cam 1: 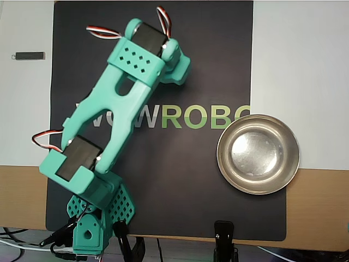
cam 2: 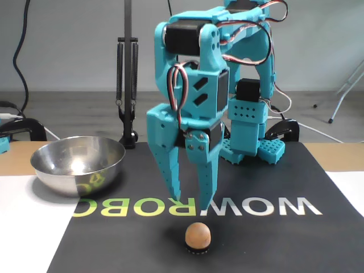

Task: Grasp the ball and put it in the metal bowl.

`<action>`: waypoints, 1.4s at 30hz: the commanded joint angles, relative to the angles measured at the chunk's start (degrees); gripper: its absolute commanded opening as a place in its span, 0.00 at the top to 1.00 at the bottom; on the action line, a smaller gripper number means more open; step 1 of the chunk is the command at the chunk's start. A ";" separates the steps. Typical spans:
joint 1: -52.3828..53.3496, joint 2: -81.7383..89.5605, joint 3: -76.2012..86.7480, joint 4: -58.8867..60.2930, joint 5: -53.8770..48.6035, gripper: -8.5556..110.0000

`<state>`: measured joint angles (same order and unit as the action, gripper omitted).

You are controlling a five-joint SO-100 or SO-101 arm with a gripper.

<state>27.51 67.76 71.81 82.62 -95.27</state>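
Note:
In the fixed view the tan ball rests on a small black ring on the black mat, in front of the logo. My teal gripper points straight down just above and slightly behind the ball, open and empty, its fingertips a ball-width apart. The metal bowl stands empty at the left, at the mat's edge. In the overhead view the bowl is at the right, and the arm hides both the ball and the gripper.
A black mat with a WOWROBO logo covers the table. The arm's base stands behind the gripper. A black clamp stand rises behind the bowl. A small dark stick lies at the overhead view's upper left.

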 commanded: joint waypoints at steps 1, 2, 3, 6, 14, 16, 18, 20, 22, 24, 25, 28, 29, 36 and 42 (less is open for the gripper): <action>0.09 0.00 -2.20 -0.09 0.18 0.49; 0.09 -0.18 -2.20 -0.09 0.18 0.49; 0.09 -0.35 -2.29 -0.09 0.18 0.49; 0.09 -1.05 -2.46 -1.32 0.18 0.49; 0.26 -2.72 -2.46 -2.46 0.18 0.49; 0.18 -2.81 -2.46 -2.46 0.18 0.49; 0.09 -2.90 -2.46 -2.46 0.18 0.49; 0.00 -3.43 -2.55 -2.46 0.18 0.49; -0.53 -3.78 -2.55 -2.55 0.18 0.49; -0.97 -4.04 -2.55 -2.55 0.18 0.49; -1.14 -4.13 -2.55 -2.55 0.18 0.49; -1.23 -4.22 -2.55 -2.55 0.18 0.49; -1.32 -4.22 -2.55 -2.55 0.18 0.49; -2.20 -4.22 -2.55 -2.46 0.26 0.49; -2.90 -4.22 -2.55 -2.46 0.26 0.49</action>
<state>24.70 63.28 71.46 80.16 -95.27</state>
